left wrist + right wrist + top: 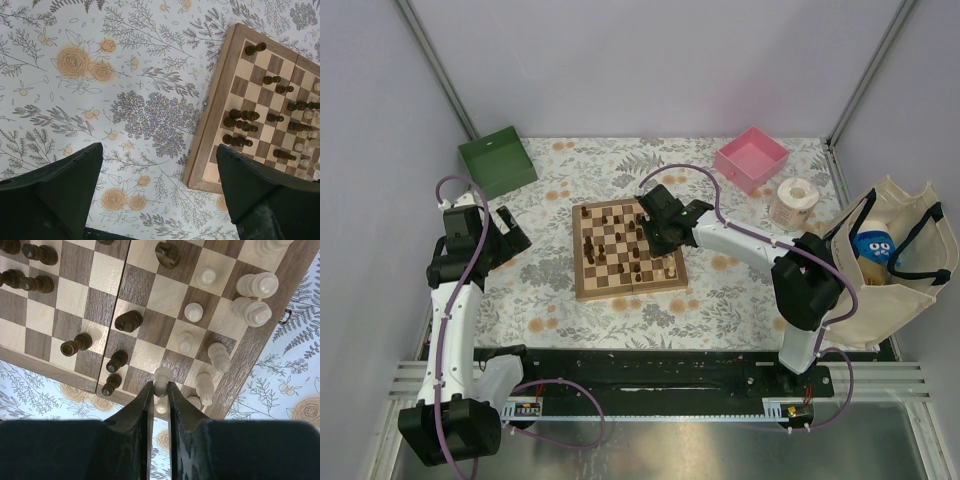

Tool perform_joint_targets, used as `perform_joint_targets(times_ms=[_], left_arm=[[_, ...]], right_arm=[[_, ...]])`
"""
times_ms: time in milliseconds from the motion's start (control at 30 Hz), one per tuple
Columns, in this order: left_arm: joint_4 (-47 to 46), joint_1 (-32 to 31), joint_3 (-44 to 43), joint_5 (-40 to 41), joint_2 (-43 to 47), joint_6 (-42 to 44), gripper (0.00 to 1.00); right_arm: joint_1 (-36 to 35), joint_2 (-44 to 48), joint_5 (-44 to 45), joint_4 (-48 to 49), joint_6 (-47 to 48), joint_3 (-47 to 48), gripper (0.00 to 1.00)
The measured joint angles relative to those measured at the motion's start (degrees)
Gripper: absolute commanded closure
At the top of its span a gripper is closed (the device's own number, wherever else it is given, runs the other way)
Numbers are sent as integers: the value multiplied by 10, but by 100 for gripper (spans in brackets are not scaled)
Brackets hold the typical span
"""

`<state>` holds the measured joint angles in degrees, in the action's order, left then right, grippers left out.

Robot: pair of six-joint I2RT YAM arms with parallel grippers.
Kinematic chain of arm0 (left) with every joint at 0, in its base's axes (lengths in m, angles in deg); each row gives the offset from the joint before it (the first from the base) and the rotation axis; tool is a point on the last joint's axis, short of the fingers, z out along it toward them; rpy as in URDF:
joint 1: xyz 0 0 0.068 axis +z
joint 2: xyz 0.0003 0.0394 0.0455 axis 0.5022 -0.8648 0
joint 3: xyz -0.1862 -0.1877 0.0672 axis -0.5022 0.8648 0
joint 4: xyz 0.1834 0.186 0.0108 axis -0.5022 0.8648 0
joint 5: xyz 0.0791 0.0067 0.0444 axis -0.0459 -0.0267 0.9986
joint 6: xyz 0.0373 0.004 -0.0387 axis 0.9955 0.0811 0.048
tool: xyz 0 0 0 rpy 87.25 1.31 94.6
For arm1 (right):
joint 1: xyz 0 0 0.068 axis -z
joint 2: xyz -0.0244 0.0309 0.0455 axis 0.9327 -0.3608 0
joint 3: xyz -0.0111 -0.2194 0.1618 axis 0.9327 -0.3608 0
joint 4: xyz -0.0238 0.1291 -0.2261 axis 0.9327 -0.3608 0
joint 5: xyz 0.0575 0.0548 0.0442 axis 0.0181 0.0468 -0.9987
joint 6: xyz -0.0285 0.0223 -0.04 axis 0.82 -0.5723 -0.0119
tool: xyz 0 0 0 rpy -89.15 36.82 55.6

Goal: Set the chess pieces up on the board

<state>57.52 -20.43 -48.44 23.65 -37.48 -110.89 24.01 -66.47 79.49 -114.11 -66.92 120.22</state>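
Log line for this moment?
right gripper: shut on pale piece near board edge | left gripper: open, off board

Left arm: reaching forward, wrist angled inward
Left gripper: fingers spread wide, nothing between them
Right arm: stretched forward and leftward
Right gripper: fingers pinched on a pale piece

This looks like a robot lab booth. Plain pale panels on metal posts enclose a flower-patterned worktop. Two cabled robot arms are bolted to a black rail along the bottom of the frame.
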Motion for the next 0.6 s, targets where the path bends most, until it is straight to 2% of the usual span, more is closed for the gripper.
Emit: perform_joint_targets(times_ms=[600], left_arm=[[0,0,0,0,0,0,1]], right_arm=[[0,-18,-14,-4,0,-14,84]])
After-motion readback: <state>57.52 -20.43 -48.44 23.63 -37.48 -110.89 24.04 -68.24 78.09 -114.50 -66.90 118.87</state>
